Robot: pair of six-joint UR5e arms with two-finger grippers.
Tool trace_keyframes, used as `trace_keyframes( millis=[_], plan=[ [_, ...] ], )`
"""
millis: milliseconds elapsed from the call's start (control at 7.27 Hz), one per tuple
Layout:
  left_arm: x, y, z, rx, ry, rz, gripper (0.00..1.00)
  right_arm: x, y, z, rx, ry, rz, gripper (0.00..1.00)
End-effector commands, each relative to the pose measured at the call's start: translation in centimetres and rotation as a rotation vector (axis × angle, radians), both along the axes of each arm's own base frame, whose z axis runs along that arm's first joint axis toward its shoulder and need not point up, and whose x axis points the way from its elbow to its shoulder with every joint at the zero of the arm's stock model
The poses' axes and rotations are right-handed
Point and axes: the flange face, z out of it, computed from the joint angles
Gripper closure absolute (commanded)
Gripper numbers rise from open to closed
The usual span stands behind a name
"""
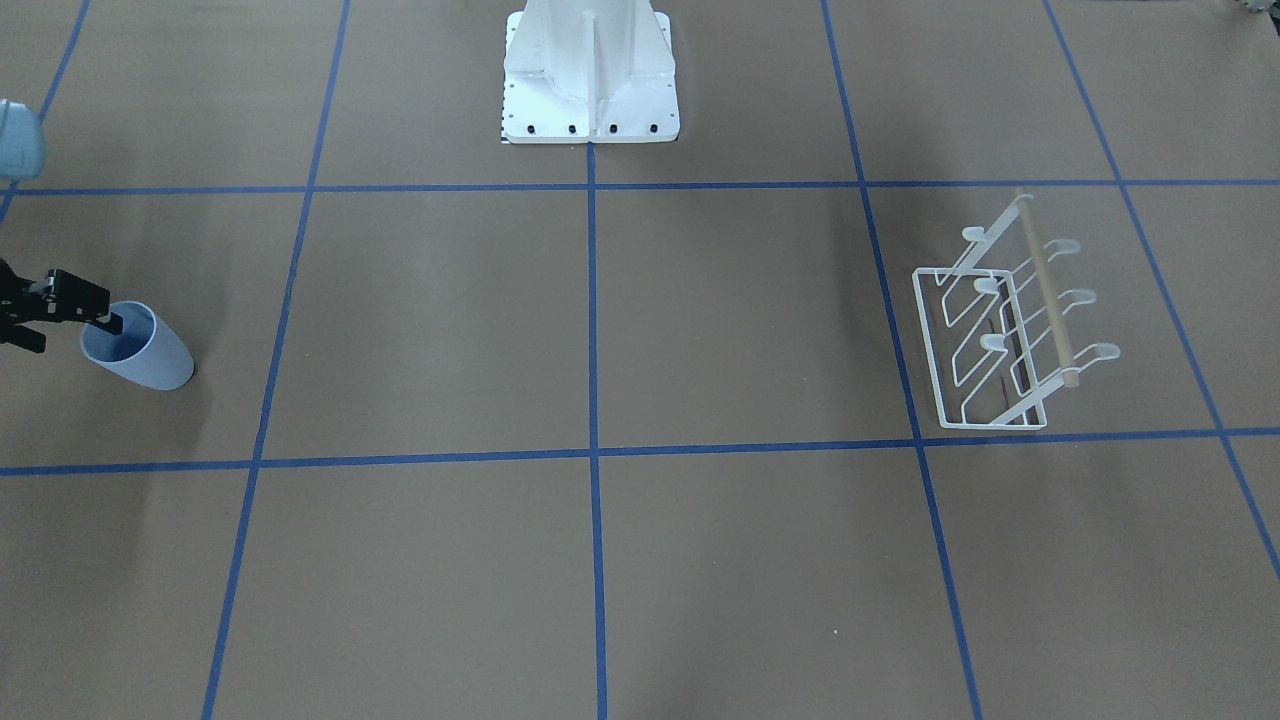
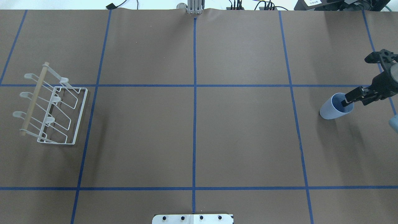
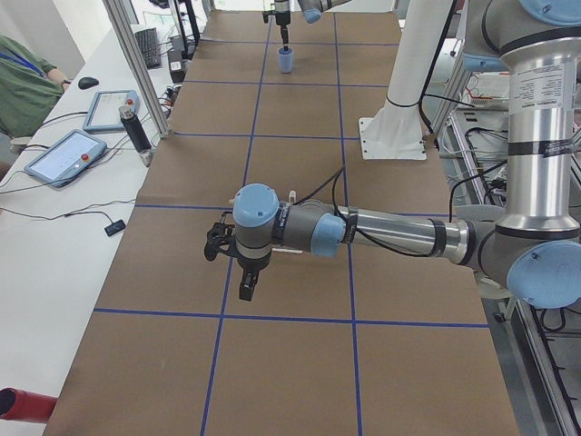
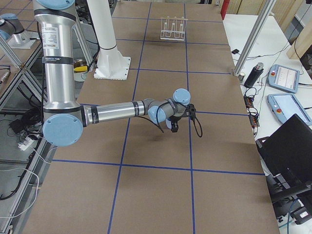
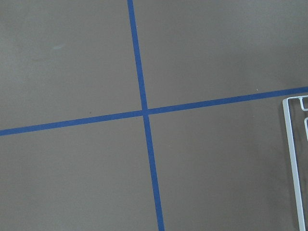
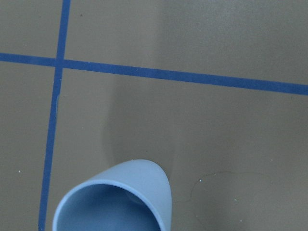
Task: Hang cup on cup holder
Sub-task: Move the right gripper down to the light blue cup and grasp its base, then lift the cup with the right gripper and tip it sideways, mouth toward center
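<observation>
1. You find the cup at the robot's right end of the worktop. It stands rim up on the brown paper, just inside a square of the blue tape grid.
2. Your right gripper hangs over the cup's rim. One black finger dips inside the mouth, close to the wall on the outer side.
3. In the front-facing view the second finger sits outside the cup with a gap to the rim. The jaws therefore read as spread and straddling the wall, not clamped on it.
4. The right wrist camera looks down past the cup's open mouth, which fills the lower left of its picture. None of the fingers appear there.
5. The cup holder stands at the opposite end, on the robot's left and well apart from the cup. Its rectangular base frame sits flat on the worktop.
6. The holder's prongs angle upward and none of them carries anything. The wooden bar runs along its outer side.
7. Your left gripper shows only in the left side view, pointing down above the worktop. From there you cannot tell how its jaws stand.
8. The left wrist camera catches only a corner of the holder's white frame at its right edge.
</observation>
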Motion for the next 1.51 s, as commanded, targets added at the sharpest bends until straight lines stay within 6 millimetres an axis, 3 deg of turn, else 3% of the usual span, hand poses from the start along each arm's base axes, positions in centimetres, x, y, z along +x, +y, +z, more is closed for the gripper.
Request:
trace_keyframes(
  millis=[0, 138, 412, 688, 962, 1100, 1375],
  plan=[
    [0.0, 0.1, 0.2, -0.003, -0.001, 0.001, 0.01, -1.2, -0.4, -0.2, 0.003, 0.001, -0.016, 0.18],
    [-0.1, 0.1, 0.4, -0.009, -0.001, -0.002, 0.01, -1.6, -1.1, -0.2, 0.005, 0.002, -0.016, 0.31],
    [-0.1, 0.2, 0.7, -0.014, -0.001, -0.002, 0.01, -1.4, -1.1, -0.3, 0.021, 0.001, -0.013, 1.0],
    [-0.1, 0.2, 0.7, -0.015, -0.001, -0.003, 0.01, -1.1, -0.9, -1.4, 0.036, -0.011, -0.009, 1.0],
    [-0.1, 0.3, 0.2, -0.01, 0.001, -0.004, 0.01, 1.4, -0.6, -3.6, 0.023, -0.102, -0.001, 1.0],
    [0.0, 0.0, 0.0, -0.004, 0.001, -0.004, 0.01, 3.9, -0.9, -5.3, 0.018, -0.178, 0.012, 1.0],
    [0.2, -0.9, -3.0, -0.003, 0.038, -0.107, 0.01, 4.9, 0.0, -11.3, 0.07, -0.275, 0.028, 1.0]
  ],
)
